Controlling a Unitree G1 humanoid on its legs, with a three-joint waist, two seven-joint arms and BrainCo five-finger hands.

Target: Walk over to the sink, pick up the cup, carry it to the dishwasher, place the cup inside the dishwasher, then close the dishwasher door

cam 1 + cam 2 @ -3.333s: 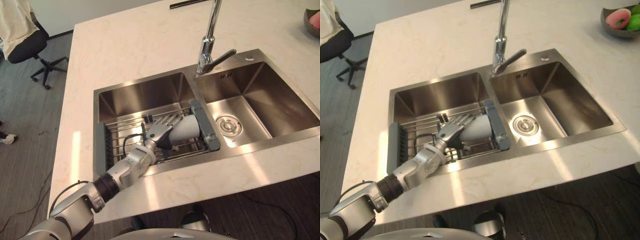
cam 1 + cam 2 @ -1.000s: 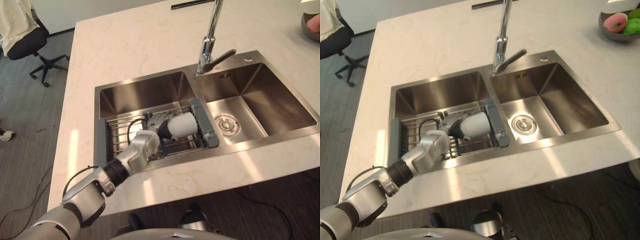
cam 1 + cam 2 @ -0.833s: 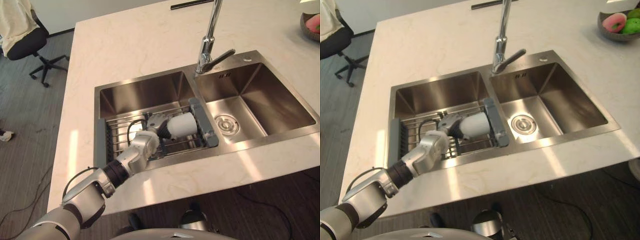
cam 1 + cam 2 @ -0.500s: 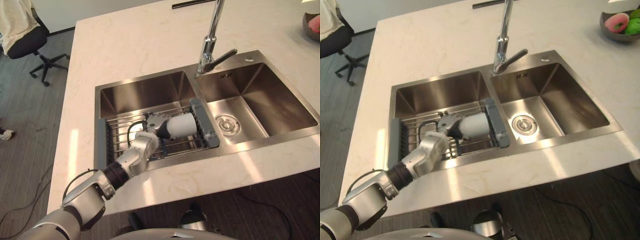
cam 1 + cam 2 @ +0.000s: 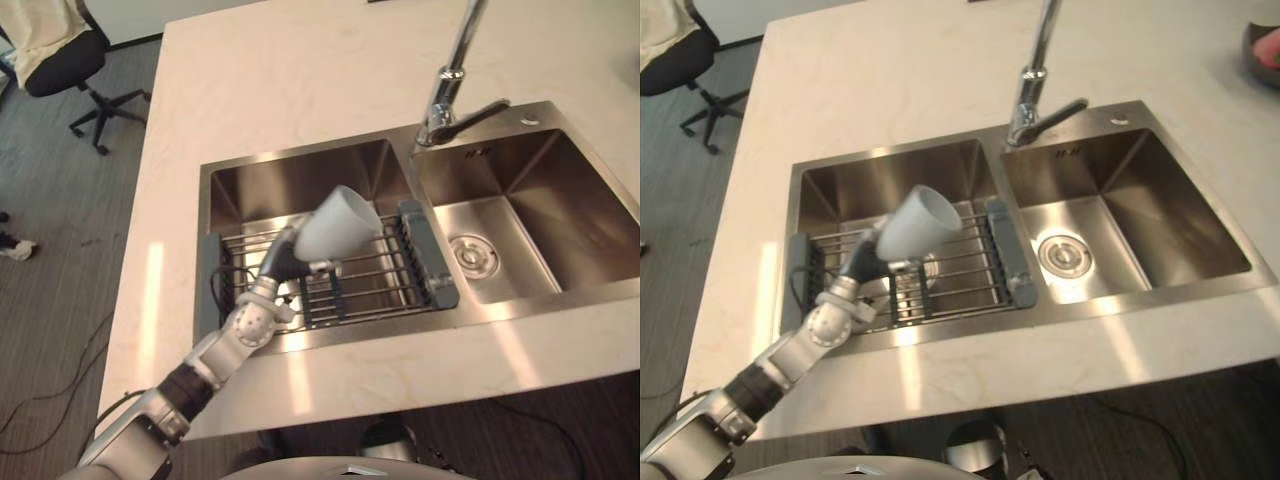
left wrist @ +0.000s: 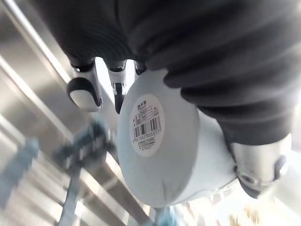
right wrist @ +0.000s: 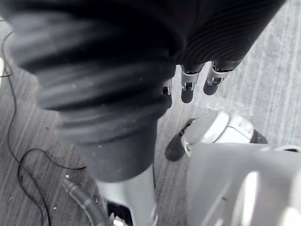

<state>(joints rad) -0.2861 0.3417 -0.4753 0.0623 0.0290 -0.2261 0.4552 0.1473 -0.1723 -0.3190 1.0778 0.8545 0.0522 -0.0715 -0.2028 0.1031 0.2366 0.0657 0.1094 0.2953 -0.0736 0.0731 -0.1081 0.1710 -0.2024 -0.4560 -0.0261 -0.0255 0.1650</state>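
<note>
One change matters: the cup (image 5: 338, 222), which half a second ago lay on its side on the rack (image 5: 372, 282), is now up off the wires. It is tilted, mouth up and away from the robot, over the back of the left basin (image 5: 300, 175).

- The left hand (image 5: 283, 262) has it. In the left wrist view the fingers (image 6: 84, 90) curl over one side of the cup's base and the thumb (image 6: 258, 165) presses the other.
- The whole view has also shifted since then, so you should read that as the head moving. The sink (image 5: 560, 298) and tap (image 5: 455, 80) have not moved.
- The right hand (image 7: 188, 84) hangs over the floor, fingers loose, holding nothing.

My reading is that the pickup is done. The carry, the placing and the door are all still ahead. Watch the grip, because it sits low on the base with the wide mouth hanging free.

Count:
- Cups: one, in the left hand.
- Racks: one, now bare.
- Basins: two, left and right (image 5: 560, 185).
- Drains: two, one (image 5: 470, 255) in each basin.
- Taps: one.
- Worktops: one (image 5: 280, 70).
- Office chairs: one (image 5: 60, 50).
- Bowls: one (image 5: 1262, 45), at the frame edge.
</note>
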